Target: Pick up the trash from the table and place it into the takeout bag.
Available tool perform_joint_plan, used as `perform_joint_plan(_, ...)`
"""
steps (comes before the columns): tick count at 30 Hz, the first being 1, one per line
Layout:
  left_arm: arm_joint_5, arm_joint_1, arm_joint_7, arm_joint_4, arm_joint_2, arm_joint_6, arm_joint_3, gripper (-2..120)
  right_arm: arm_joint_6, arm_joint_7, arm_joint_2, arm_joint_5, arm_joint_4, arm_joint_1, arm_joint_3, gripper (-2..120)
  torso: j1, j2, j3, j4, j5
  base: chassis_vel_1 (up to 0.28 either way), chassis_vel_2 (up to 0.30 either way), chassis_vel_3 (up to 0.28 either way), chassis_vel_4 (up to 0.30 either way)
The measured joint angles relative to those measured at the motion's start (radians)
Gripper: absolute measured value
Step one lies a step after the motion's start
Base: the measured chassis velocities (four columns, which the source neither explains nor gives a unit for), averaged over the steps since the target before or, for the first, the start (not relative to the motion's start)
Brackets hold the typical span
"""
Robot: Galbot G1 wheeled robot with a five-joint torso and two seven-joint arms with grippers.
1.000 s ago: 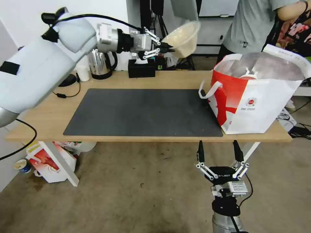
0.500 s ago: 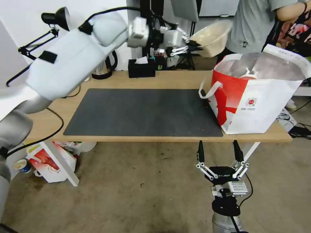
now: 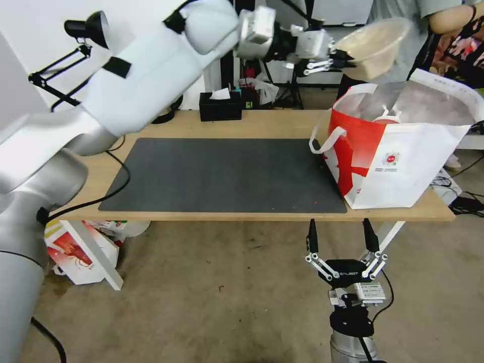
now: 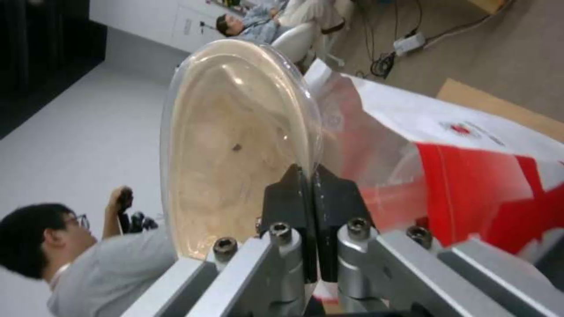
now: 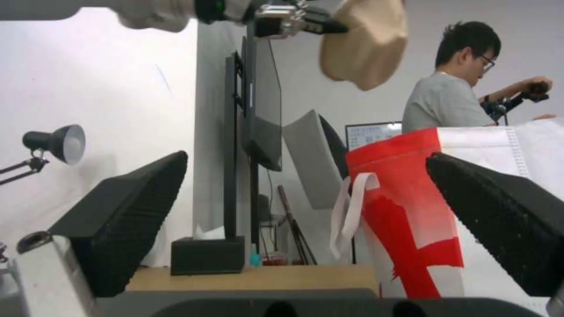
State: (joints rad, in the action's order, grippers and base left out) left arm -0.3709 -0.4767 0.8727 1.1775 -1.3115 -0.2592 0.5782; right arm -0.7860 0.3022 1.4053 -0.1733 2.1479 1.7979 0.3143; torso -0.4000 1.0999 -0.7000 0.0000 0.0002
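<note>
Left gripper (image 3: 345, 59) clamps tan bowl (image 3: 375, 46) rim (tilted) above takeout bag (image 3: 403, 151) | right gripper (image 3: 342, 236) apart, in front of table (image 3: 75, 191)

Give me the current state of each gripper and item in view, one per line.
left gripper: shut on the tan bowl's rim, raised above the bag.
tan bowl: held in the air, tilted.
takeout bag: upright on the table, mouth open.
right gripper: open, parked before the table's edge.
tissue box: upright, tissue sticking out.
</note>
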Motion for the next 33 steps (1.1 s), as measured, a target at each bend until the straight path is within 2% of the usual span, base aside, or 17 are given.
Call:
perform_joint_plan(6,0.02,-0.004,0.0,-0.046,-0.084,-0.007,0.011,0,0.0,0.0,0.0,0.0,0.0,0.0,0.0,100,0.0,0.0,0.0,0.0,0.0,0.0,0.0,0.0,0.0)
perform_joint_plan(12,0.038,0.009,-0.001,-0.073,-0.126,-0.018,0.017,0,0.0,0.0,0.0,0.0,0.0,0.0,0.0,100,0.0,0.0,0.0,0.0,0.0,0.0,0.0,0.0,0.0)
perform_joint_plan(22,0.135,0.071,0.004,-0.161,-0.222,-0.077,-0.012,0,0.0,0.0,0.0,0.0,0.0,0.0,0.0,100,0.0,0.0,0.0,-0.0002,0.0,0.0,0.0,0.0,0.0)
perform_joint_plan(30,0.173,0.079,0.009,-0.179,-0.224,-0.099,-0.019,0,0.0,0.0,0.0,0.0,0.0,0.0,0.0,100,0.0,0.0,0.0,0.0,-0.0002,0.0,0.0,0.0,0.0)
perform_joint_plan(33,0.187,0.081,0.009,-0.177,-0.217,-0.101,-0.023,9,0.0,0.0,0.0,0.0,0.0,0.0,0.0,100,0.0,0.0,0.0,0.0,-0.0002,0.0,0.0,0.0,0.0)
